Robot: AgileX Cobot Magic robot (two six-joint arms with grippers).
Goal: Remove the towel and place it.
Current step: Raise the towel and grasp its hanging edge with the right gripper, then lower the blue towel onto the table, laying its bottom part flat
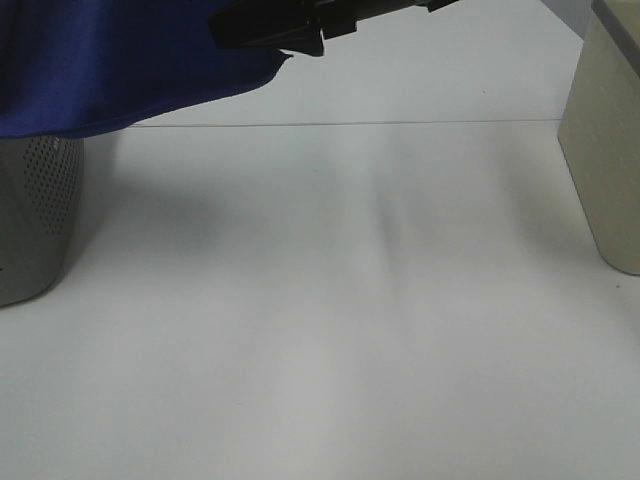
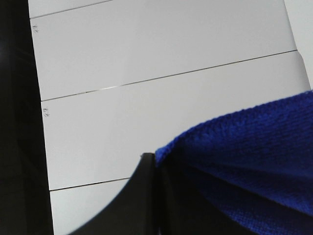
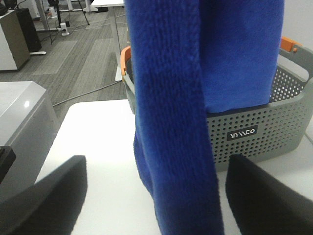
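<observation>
In the left wrist view we see the left gripper (image 2: 155,157) with its two dark fingers (image 2: 137,200) lying tight one against the other. The edge of the towel (image 2: 244,147) comes out just at their tips, so it seems pinched there. The right gripper (image 3: 157,159) has its fingers (image 3: 46,200) spread wide. The towel hangs down in the gap between them, with free space at each side. In the high view a black gripper (image 1: 250,32) comes in from the top edge, its end over the towel's border. The right arm carries it.
</observation>
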